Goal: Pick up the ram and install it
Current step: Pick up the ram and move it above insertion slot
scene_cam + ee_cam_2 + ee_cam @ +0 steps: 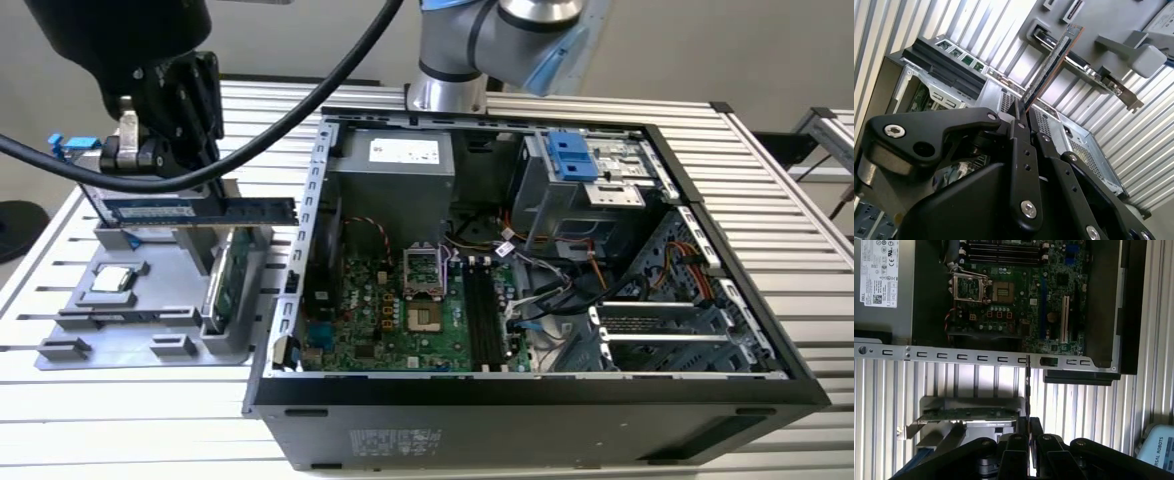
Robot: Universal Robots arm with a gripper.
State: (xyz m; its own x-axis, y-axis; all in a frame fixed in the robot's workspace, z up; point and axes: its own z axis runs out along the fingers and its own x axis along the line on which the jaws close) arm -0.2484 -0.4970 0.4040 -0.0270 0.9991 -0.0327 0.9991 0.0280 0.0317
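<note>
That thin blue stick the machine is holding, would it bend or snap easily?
The ram is probably stiff: in the second wrist view it juts straight from the tool without sagging. It looks light, being very thin edge-on. Likely delicate too, as a bare circuit board with no casing.

I get bright, even light in the exterior view; the table glares at frame right, and the computer case is shadowed inside.
</note>
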